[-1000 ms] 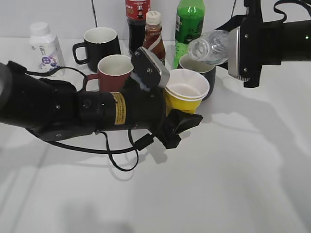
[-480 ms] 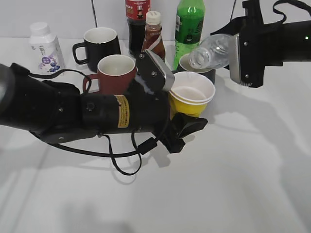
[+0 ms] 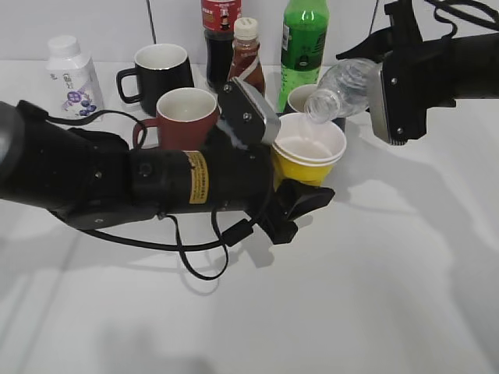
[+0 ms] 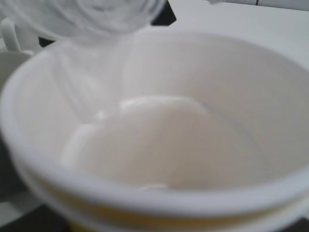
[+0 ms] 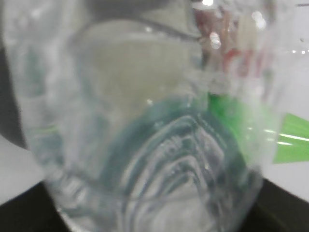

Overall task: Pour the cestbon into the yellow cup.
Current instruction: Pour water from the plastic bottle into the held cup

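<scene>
Clamped on the bottle (image 3: 347, 82), my right gripper (image 3: 383, 89) holds it tipped mouth-down at about 8 o'clock, its open neck just over the 1 o'clock rim of the yellow cup (image 3: 308, 152), which my left gripper (image 3: 290, 187) holds from its 9 o'clock side, though I cannot tell how tightly it grips. I judge the pour is under way; the next move calls for a slow, steady tilt with the neck kept inside the rim. That bottle is clear, ribbed, thin plastic; this cup is thin-walled, round, smooth white inside (image 4: 164, 140).
</scene>
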Motion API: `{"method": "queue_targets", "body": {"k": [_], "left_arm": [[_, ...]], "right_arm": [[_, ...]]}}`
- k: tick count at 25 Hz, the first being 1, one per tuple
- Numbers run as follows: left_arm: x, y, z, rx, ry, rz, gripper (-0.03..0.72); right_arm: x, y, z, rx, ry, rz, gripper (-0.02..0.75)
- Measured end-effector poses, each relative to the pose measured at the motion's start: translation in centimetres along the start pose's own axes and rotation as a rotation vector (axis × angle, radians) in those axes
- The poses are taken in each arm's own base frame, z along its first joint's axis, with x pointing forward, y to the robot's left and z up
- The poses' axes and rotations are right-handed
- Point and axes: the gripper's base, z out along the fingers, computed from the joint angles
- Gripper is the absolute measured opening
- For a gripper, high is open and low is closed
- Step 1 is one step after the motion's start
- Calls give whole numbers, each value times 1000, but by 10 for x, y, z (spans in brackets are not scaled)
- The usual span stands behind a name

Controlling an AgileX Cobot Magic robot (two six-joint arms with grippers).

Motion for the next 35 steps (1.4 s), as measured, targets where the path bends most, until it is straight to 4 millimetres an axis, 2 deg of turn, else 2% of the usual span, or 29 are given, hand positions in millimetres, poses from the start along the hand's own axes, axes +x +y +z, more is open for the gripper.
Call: {"method": "queue_targets", "body": {"k": [35], "left_arm": [[5,-4,5,13,27,2,437]], "right_arm": [[2,0,0,-6,25,-115,460]]}}
